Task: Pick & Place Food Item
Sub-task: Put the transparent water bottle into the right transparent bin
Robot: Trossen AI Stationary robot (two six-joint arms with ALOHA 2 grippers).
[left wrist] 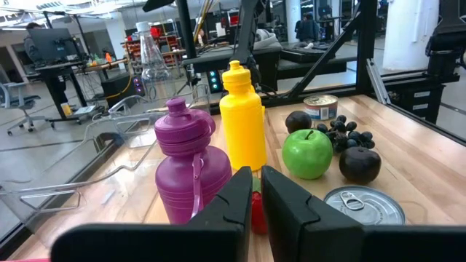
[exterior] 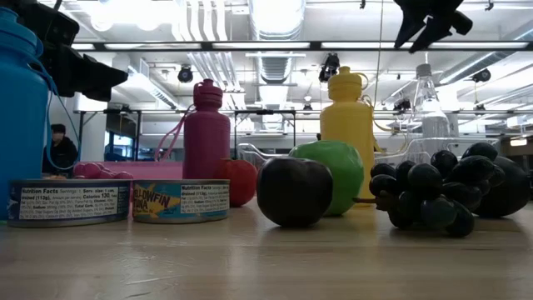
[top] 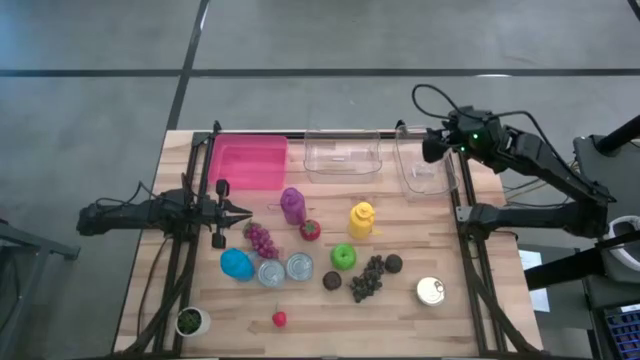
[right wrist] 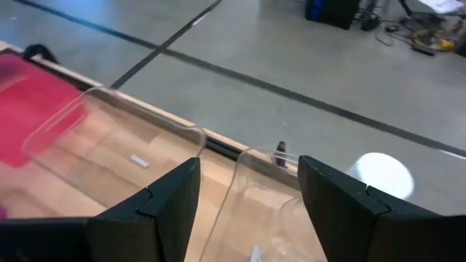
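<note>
At centre left of the high view, the left gripper (top: 243, 211) is being held low over the table, its fingers nearly touching, nothing between them. Just right of it, purple grapes (top: 262, 240), a purple bottle (top: 292, 205), a yellow bottle (top: 361, 221) and a green apple (top: 343, 257) are lying mid-frame. At upper right, the right gripper (top: 428, 147) is being held over a clear bin (top: 423, 168), fingers spread, empty.

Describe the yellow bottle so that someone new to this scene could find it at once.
Start at the wooden table and find the clear bin in the middle of its far edge. Just in front of it, slightly to the right, stands the yellow bottle, with a green apple on its near side. It is the only yellow thing; the bottle to its left is purple.
</note>
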